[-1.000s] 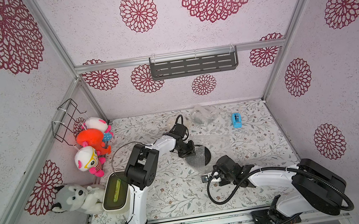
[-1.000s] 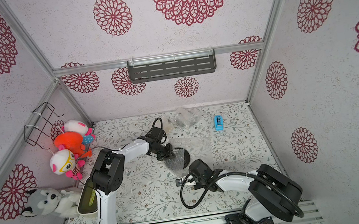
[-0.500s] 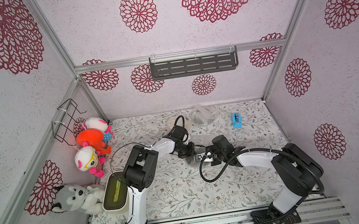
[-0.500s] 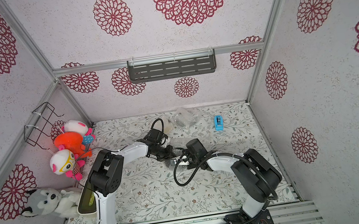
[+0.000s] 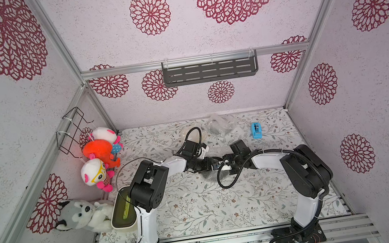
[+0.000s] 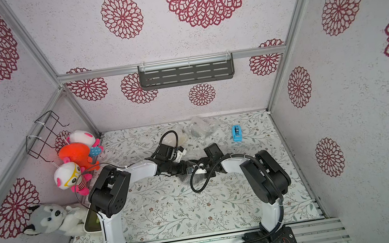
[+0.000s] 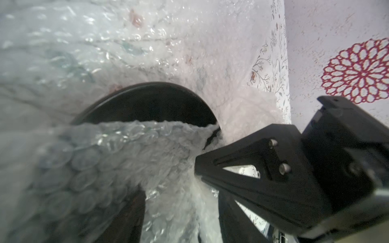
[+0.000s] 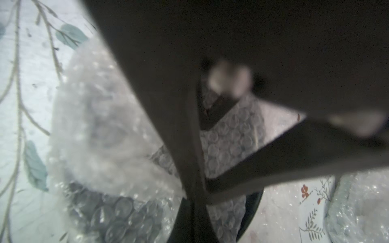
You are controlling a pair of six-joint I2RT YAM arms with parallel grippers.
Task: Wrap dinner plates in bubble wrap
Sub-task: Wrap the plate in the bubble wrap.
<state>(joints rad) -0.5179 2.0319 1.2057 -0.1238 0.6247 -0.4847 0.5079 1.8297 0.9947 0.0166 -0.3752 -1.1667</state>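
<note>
Right tool (image 7: 197, 168) has swung in, clenched on clear crinkly bubble wrap (image 7: 130, 147) over round black plate (image 7: 151, 105); left tool (image 7: 181, 195) released.

No readable text, label, brand or number shows anywhere.

Both top views look steeply down from high at the front, covering the whole desk (image 5: 200, 204). Each wrist view sits close over the bubble wrap (image 7: 126, 157), and both seemingly share the black plate (image 7: 151, 103).
</note>
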